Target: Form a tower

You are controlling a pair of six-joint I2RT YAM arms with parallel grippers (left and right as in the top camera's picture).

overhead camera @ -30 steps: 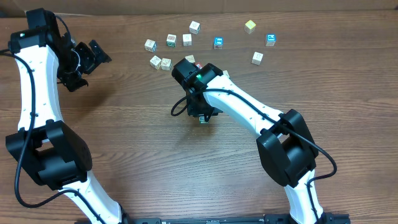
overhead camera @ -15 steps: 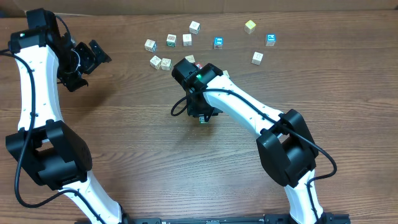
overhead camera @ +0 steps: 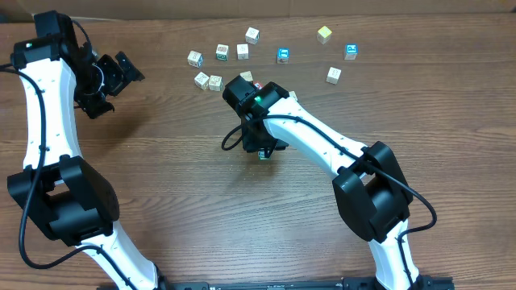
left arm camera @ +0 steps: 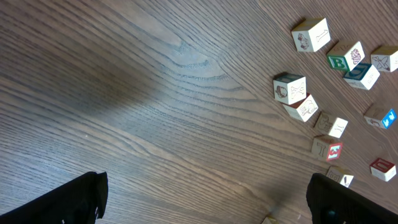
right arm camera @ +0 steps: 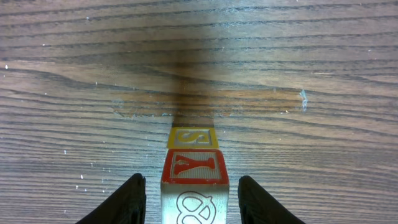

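Tower (right arm camera: pixel 194 169) stands mid-tabletop (right arm camera: pixel 311 50), red Y cube on top, a yellow-printed cube under it. Right pincer (right arm camera: pixel 191 186) straddles the top cube, fingers (right arm camera: pixel 134 199) parted with a gap either side, gripping nothing. Left pincer (left arm camera: pixel 208 202) is spread wide, holding nothing, well apart from the tower, near the loose cubes (left arm camera: pixel 289 87).

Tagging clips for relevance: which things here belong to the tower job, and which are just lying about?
Job in hand:
- the tower, red Y print showing
- right gripper, straddling the tower, fingers clear of its sides

Lying about:
- loose cubes, scattered singly beyond the tower
- left gripper, open, holding nothing
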